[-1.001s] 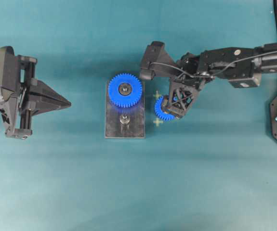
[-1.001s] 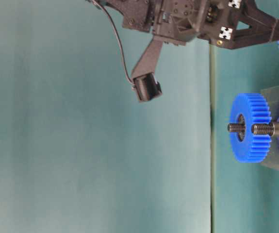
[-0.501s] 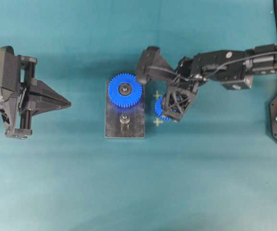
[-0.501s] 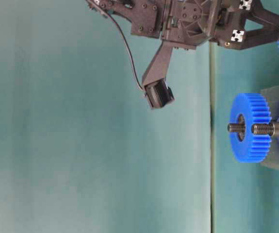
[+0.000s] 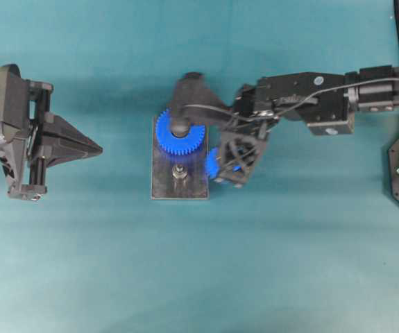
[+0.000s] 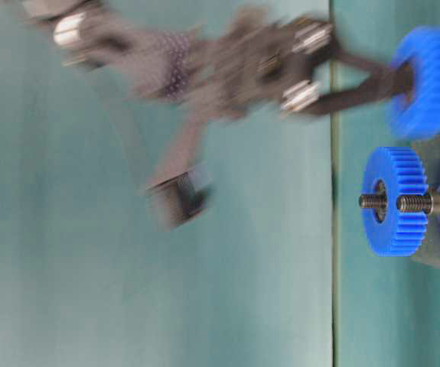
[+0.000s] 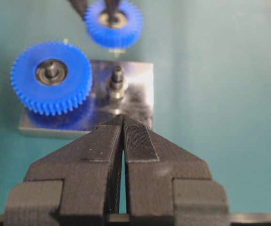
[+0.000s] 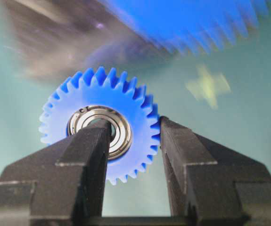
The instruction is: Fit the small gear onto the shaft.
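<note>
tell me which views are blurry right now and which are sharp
Table-level view: the right arm is smeared by motion, the large gear crisp. Right wrist view: the small gear in the right claw is sharp, background streaked. Overhead and left wrist views: mostly sharp.

I see the small gear (image 8: pixel 100 123) in bright blue, its hub a silver ring around a dark centre. The larger gear (image 7: pixel 51 77) is the same bright blue, with a dark silver-rimmed hub. The shaft (image 7: pixel 117 83) is silver with a darker tip, and the plate (image 7: pixel 137 92) under it is grey with blue reflections. The desk (image 5: pixel 185 277) is plain teal. Both sets of fingers (image 7: pixel 136 141) are matt black, finely ribbed on the left one.
</note>
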`<state>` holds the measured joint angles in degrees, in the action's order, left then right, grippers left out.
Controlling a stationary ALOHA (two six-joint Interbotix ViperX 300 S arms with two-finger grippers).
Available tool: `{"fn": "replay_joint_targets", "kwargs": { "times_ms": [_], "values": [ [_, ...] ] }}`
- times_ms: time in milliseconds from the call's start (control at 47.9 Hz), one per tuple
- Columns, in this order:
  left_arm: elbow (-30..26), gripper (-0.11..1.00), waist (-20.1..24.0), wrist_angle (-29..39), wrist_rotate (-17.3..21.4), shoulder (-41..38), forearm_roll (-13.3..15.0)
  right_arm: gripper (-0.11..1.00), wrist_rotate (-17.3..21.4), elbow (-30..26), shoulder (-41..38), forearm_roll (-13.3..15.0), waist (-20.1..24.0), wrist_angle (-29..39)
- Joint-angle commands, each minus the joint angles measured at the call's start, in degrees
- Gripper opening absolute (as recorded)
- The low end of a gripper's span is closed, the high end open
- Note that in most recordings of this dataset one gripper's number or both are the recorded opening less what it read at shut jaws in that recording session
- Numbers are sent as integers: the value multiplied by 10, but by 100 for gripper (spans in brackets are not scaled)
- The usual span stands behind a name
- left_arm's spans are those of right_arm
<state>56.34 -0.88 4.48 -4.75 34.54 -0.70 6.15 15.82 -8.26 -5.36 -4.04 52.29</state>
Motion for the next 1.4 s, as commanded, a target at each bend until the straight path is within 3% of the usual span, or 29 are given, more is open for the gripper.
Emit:
{"fn": "replay_joint_targets", "kwargs": {
  "times_ms": [0, 542, 751, 1377],
  "values": [
    [-7, 0, -1, -5, -1, 2, -2, 34, 5, -47, 9, -1, 4, 6],
    [-4, 0, -1, -6, -2, 2, -1, 34, 1, -158, -95, 11, 12, 45],
    [-3, 0, -1, -8, -3, 2, -1, 34, 2, -159, -105, 14, 14, 76],
    [-2, 0, -2, -11, -3, 2, -2, 35, 5, -163, -107, 18, 11, 76]
  ]
}}
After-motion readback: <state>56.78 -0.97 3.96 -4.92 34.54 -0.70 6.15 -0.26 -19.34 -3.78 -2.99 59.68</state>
